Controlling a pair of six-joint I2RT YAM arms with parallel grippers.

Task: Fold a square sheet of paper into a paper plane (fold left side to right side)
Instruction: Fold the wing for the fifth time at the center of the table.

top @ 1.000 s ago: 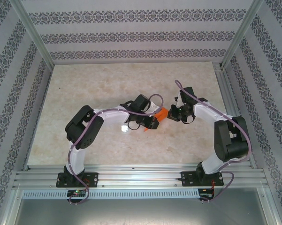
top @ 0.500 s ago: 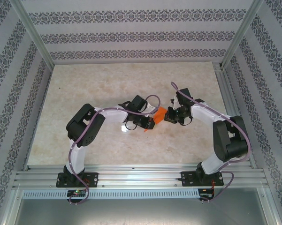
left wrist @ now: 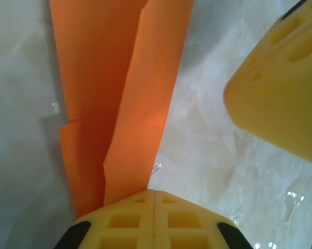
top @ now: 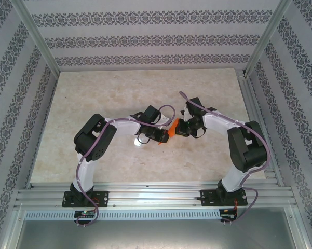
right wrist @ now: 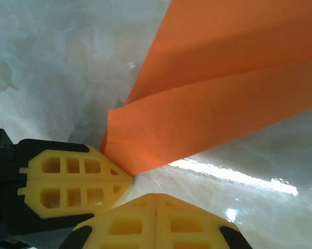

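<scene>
The orange sheet of paper lies at mid-table, folded into a long narrow shape with a raised flap. My left gripper is shut, its jaws pressed together, and its tip touches the near end of the paper. Whether any paper is pinched between the jaws I cannot tell. My right gripper is also shut, with nothing in it. It hovers just off the paper's corner, tip to tip with the left gripper. In the left wrist view its yellow fingers stand to the paper's right.
The marble-patterned table is fenced by aluminium frame rails on the right and near sides, with patterned walls beyond. Both arms bend inward and meet at the centre.
My right arm has swung left, bringing its shut gripper up against the paper and the left gripper. The left gripper has shifted only slightly, and the paper stays in place.
</scene>
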